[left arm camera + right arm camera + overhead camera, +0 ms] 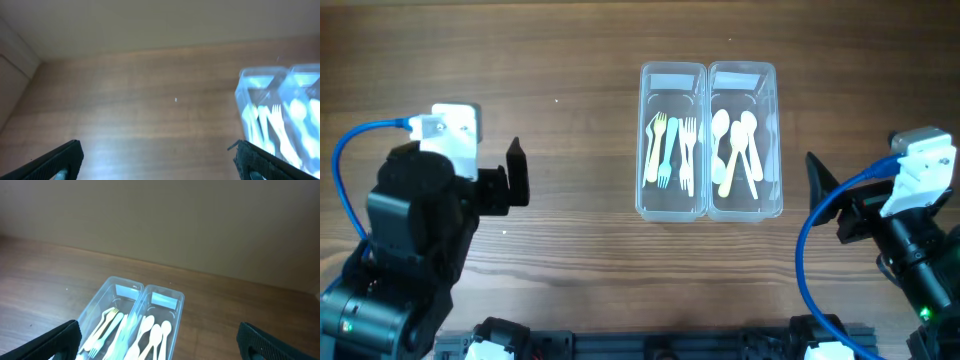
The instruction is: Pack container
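Since both arms are held high at the sides of the table (560,60), the thing that matters is where the bins lie from each claw. The left claw (157,152) is released, fingers spread wide, nothing between them. The right claw (159,332) is the same, spread and empty.

The fork bin (672,203) and spoon bin (745,205) sit mid-table, side by side with their walls touching. I read their long axes as running straight away from me, near to far.

From the left claw they lie off to the right and slightly forward, well apart. From the right claw they lie left and slightly forward, and the spoon bin is near, so the right arm is clearly closer.

The forks (670,150) lie lengthwise along their bin. Tines look mixed, some toward the far end and some toward me, though I can't be sure of each one. The spoons (738,150) also run roughly lengthwise, handles crossing, most bowls at the far end.

I see nothing loose on the table, so the packing looks mostly done. My guess is that any next reach goes sideways to a bin's long wall.
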